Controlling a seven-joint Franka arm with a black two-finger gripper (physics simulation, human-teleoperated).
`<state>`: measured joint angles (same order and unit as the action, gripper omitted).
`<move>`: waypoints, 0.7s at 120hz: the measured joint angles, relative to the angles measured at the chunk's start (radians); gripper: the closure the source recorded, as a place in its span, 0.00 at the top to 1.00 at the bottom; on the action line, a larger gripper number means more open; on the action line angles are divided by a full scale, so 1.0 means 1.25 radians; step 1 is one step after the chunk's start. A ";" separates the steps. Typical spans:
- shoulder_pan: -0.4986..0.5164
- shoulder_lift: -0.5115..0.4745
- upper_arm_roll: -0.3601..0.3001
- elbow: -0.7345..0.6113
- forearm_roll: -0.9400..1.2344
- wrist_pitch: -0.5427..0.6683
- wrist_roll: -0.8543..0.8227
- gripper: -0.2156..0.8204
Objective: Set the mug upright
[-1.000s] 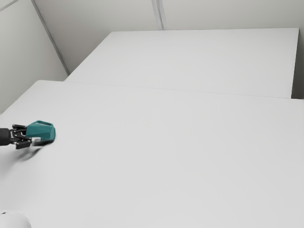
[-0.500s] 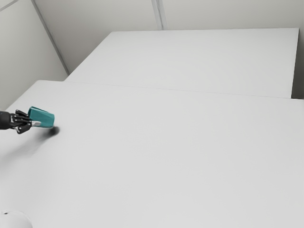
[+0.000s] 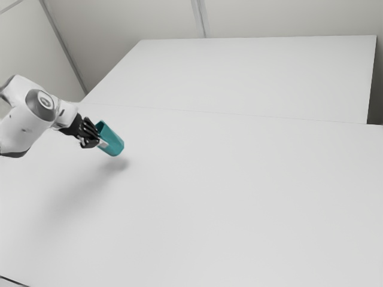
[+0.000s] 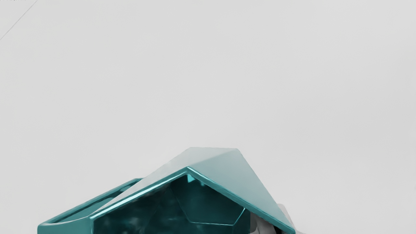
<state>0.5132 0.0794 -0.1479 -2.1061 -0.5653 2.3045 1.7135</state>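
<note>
Mug: teal (image 3: 114,141), tilted, raised above the white surface (image 3: 227,197), mouth toward the arm.
Fingers: (image 3: 103,143) pinching the mug's wall.
Arm: white (image 3: 27,122), at the exterior view's left.
Beyond: another white tabletop (image 3: 251,72), pale walls (image 3: 119,21).
</note>
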 joint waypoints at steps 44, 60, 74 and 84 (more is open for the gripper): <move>-0.306 -0.052 0.126 0.010 0.357 -0.066 -0.526 0.03; -0.361 -0.049 0.144 0.010 0.387 -0.102 -0.675 0.03; -0.375 -0.049 0.132 0.007 0.397 -0.124 -0.784 0.03; -0.382 -0.045 0.127 0.006 0.401 -0.136 -0.849 0.03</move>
<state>0.0354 0.0234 0.0109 -2.0985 -0.0645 2.1347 0.6518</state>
